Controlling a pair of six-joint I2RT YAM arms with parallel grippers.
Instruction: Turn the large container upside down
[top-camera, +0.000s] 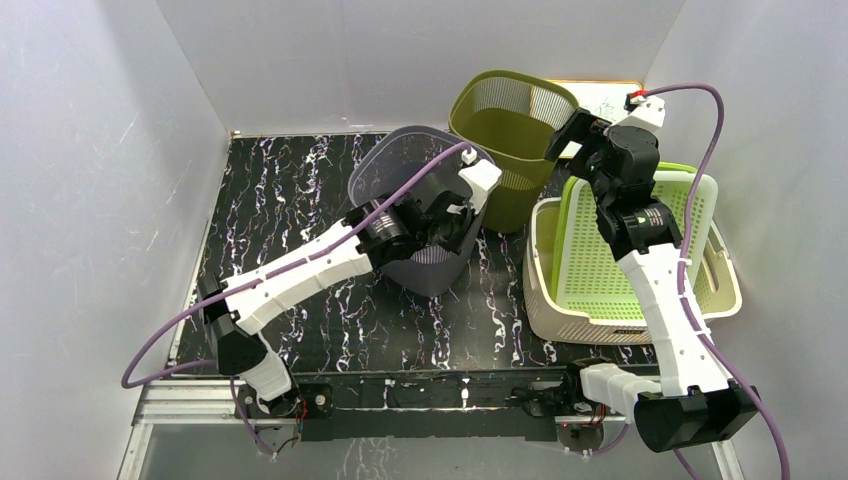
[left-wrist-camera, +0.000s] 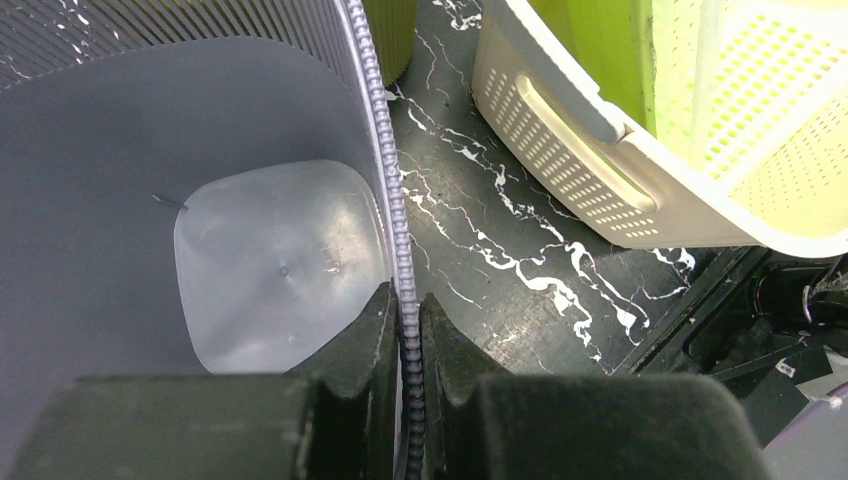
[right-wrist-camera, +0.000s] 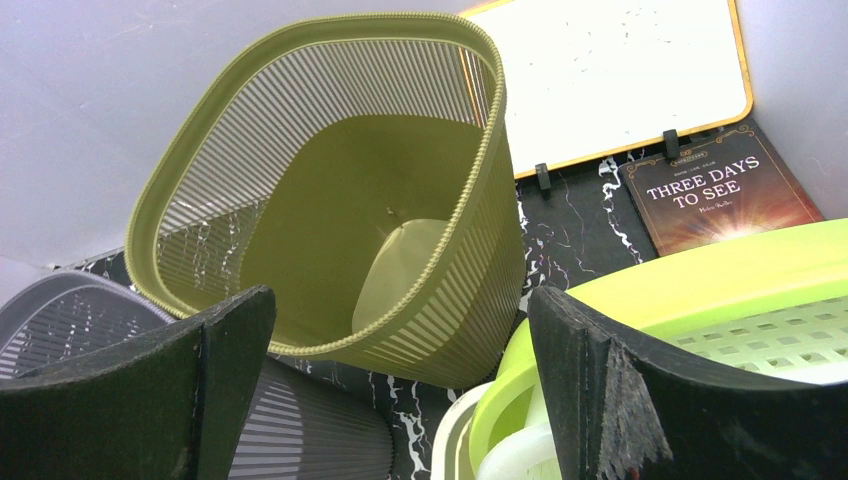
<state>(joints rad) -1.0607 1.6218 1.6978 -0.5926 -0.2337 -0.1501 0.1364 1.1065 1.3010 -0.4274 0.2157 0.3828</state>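
Note:
The large container, a grey ribbed bin (top-camera: 400, 180), stands mouth-up in the middle of the black marbled table (top-camera: 290, 190). My left gripper (top-camera: 458, 215) is shut on its right rim. In the left wrist view the beaded rim runs between the closed fingers (left-wrist-camera: 375, 330), one inside and one outside the grey bin (left-wrist-camera: 270, 260). My right gripper (top-camera: 575, 125) hangs open above the back right, with nothing between its fingers (right-wrist-camera: 230, 350). It faces the olive bin (right-wrist-camera: 330, 170).
An olive ribbed bin (top-camera: 510, 120) stands right behind the grey one. A cream perforated basket (top-camera: 545, 290) holds a tilted lime-green basket (top-camera: 610, 250) at the right. A book (right-wrist-camera: 720, 190) and a whiteboard (right-wrist-camera: 610, 70) sit at the back right corner.

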